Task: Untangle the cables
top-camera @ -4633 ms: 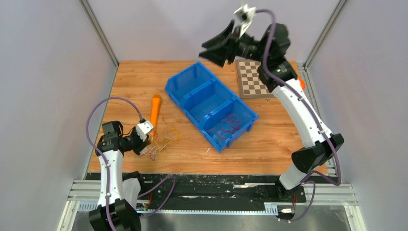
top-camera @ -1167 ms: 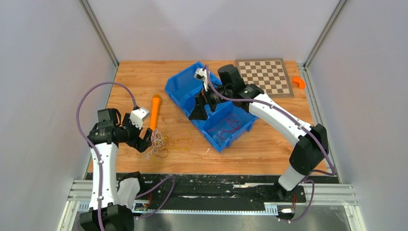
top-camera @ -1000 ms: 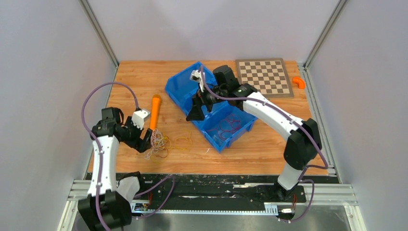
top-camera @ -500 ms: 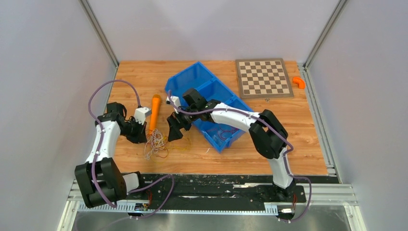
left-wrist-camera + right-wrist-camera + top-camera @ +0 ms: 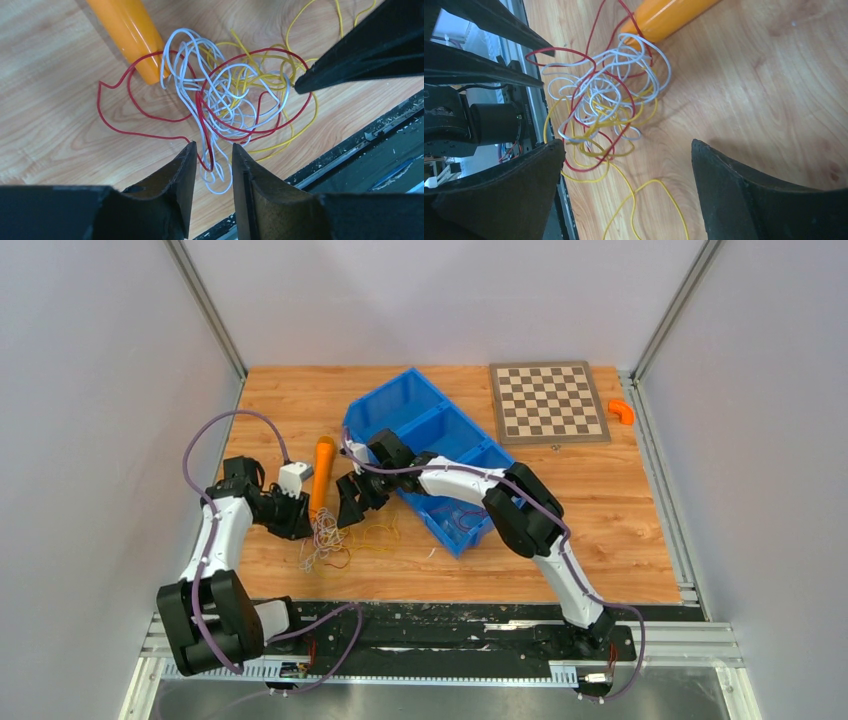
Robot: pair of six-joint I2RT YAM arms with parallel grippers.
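The cables (image 5: 325, 542) are a small tangle of white, red and yellow wires lying on the wooden table, just below an orange cylinder (image 5: 322, 470). My left gripper (image 5: 297, 523) is at the tangle's left edge. In the left wrist view the tangle (image 5: 235, 100) lies ahead, and the left gripper (image 5: 214, 146) has its jaws a narrow gap apart, with a red and white loop showing between the tips. My right gripper (image 5: 351, 507) is wide open over the tangle's upper right. In the right wrist view the gripper (image 5: 626, 145) hangs above the tangle (image 5: 604, 100), empty.
A blue three-compartment bin (image 5: 385, 410) stands right of the tangle, with red wires (image 5: 465, 515) in its near compartment. A loose yellow loop (image 5: 380, 533) trails right of the tangle. A chessboard (image 5: 548, 402) and a small orange piece (image 5: 622, 412) lie at the back right.
My right arm has swung down from high at the back, over the blue bin, and left to the tangle. My left gripper has stayed beside the tangle, shifting slightly down.
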